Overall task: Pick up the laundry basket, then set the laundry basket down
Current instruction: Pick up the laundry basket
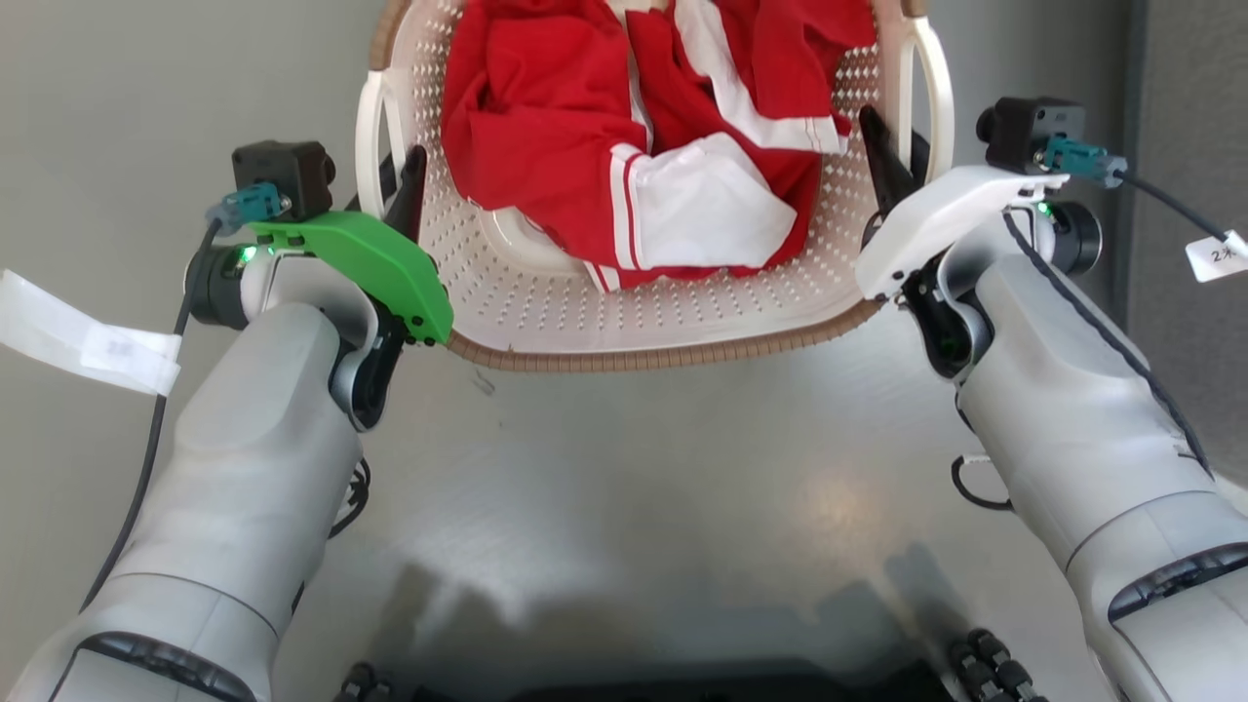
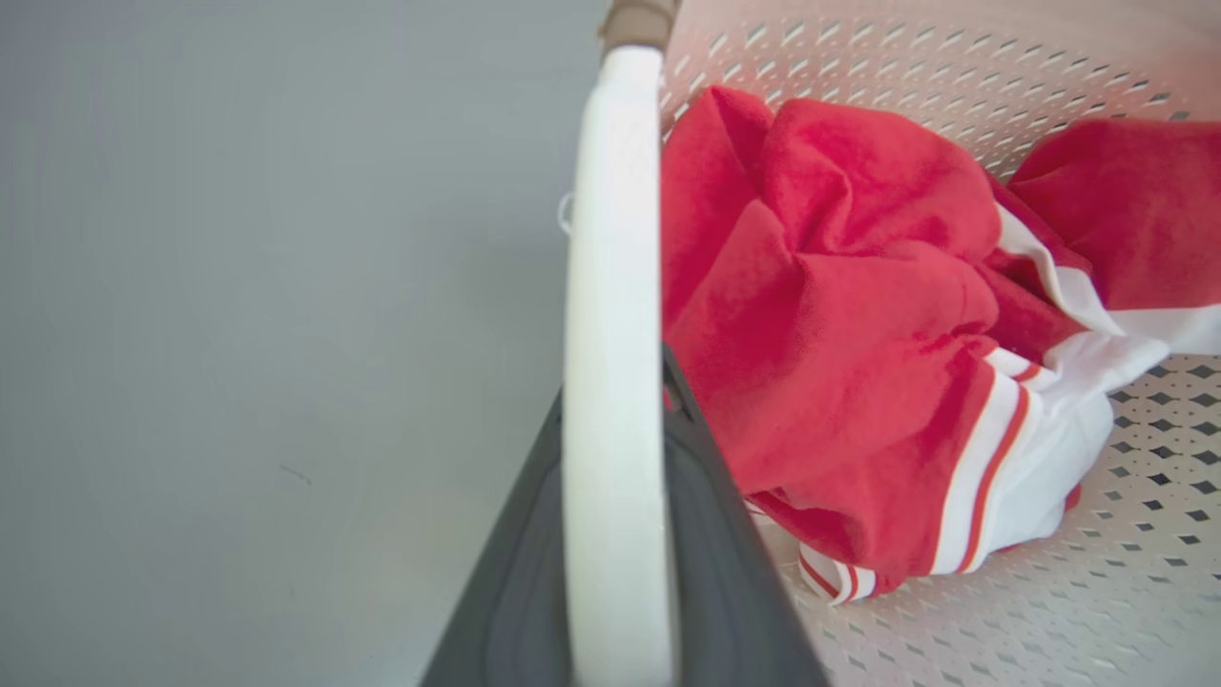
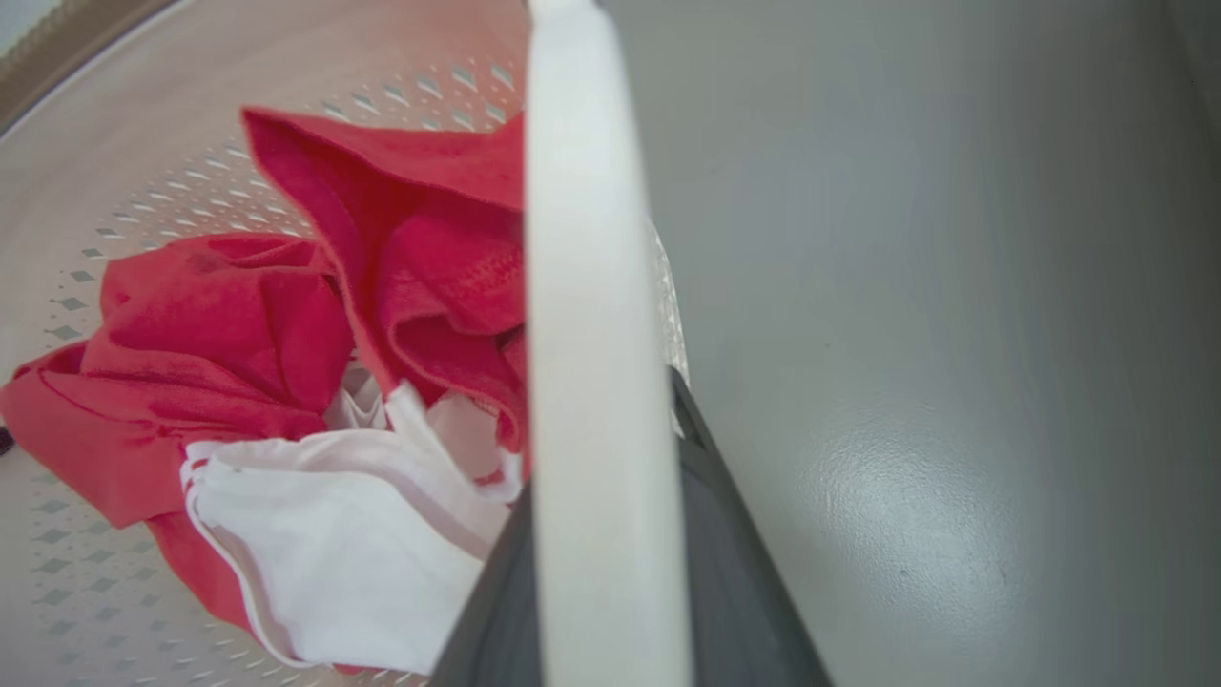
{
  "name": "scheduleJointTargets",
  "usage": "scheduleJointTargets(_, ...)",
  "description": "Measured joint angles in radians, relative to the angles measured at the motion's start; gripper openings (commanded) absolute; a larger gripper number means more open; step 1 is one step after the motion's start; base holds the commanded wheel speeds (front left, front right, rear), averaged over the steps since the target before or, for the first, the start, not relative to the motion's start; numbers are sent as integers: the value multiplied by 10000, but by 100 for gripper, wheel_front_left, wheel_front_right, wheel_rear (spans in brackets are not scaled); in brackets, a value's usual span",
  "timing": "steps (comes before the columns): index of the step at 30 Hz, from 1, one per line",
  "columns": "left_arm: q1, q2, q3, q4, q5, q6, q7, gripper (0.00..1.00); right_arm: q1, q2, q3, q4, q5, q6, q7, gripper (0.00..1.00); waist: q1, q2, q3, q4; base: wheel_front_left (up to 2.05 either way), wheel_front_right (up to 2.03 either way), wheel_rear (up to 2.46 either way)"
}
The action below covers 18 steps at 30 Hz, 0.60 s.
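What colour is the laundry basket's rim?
Brown, woven-looking; the laundry basket rim shows best in the head view.

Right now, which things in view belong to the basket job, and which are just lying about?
Belongs to the job: the laundry basket; the left gripper, clamped on its left handle; the right gripper, clamped on its right handle.

Just there: the red and white clothing inside the basket; the paper tags on the arm cables; the grey floor.
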Motion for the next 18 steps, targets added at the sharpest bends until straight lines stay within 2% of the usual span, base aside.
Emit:
scheduleJointTargets(7,255,0,-299,234,-407,0,117,0,280,-2,562,240,516,-2,12,0,0,0,-880,-54,0,0,0)
scheduleJointTargets(18,1034,-4,-769,529,-953,-2,690,0,972,-23,1392,456,1436,-6,761,0,0,0,-2286,-119,0,0,0)
